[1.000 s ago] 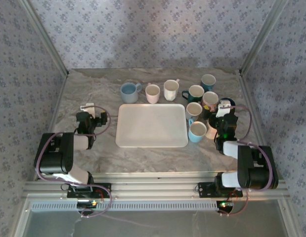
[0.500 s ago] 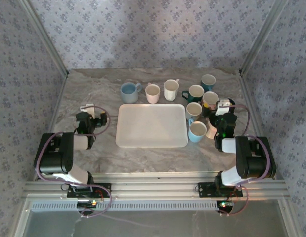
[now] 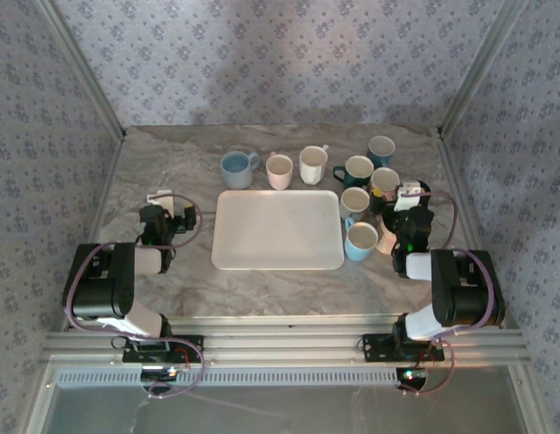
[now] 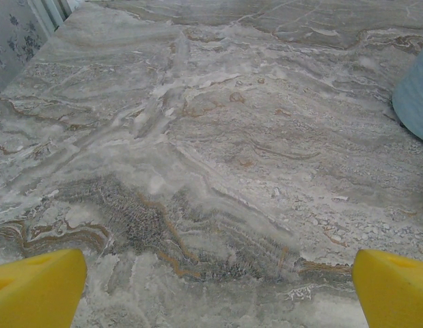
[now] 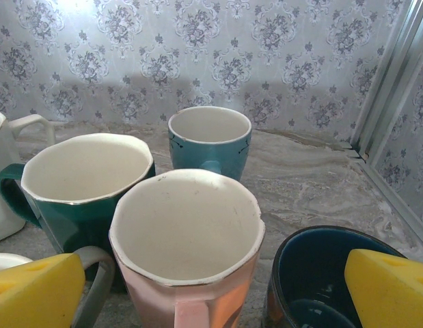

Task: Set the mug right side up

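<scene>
Several mugs stand clustered at the back right. A pale pink mug point(image 3: 386, 239) right beside my right arm shows no mouth from above and looks upside down. In the right wrist view a pink mug point(image 5: 187, 239) stands upright straight ahead, a dark blue mug point(image 5: 320, 280) sits under the right fingertip, and a dark green mug point(image 5: 85, 181) and a teal mug point(image 5: 210, 140) stand behind. My right gripper point(image 5: 214, 290) point(image 3: 409, 195) is open with nothing gripped. My left gripper point(image 4: 218, 287) point(image 3: 162, 202) is open over bare marble.
A white tray point(image 3: 278, 228) lies in the middle of the table. A light blue mug point(image 3: 235, 167) point(image 4: 416, 102), a pinkish mug point(image 3: 279, 170) and a white mug point(image 3: 312, 165) stand behind it. Another light blue mug point(image 3: 361, 240) sits at the tray's right edge. Patterned walls enclose the table.
The right arm's elbow has swung in slightly while its gripper stayed over the mug cluster. The left arm and the mugs have not moved.
</scene>
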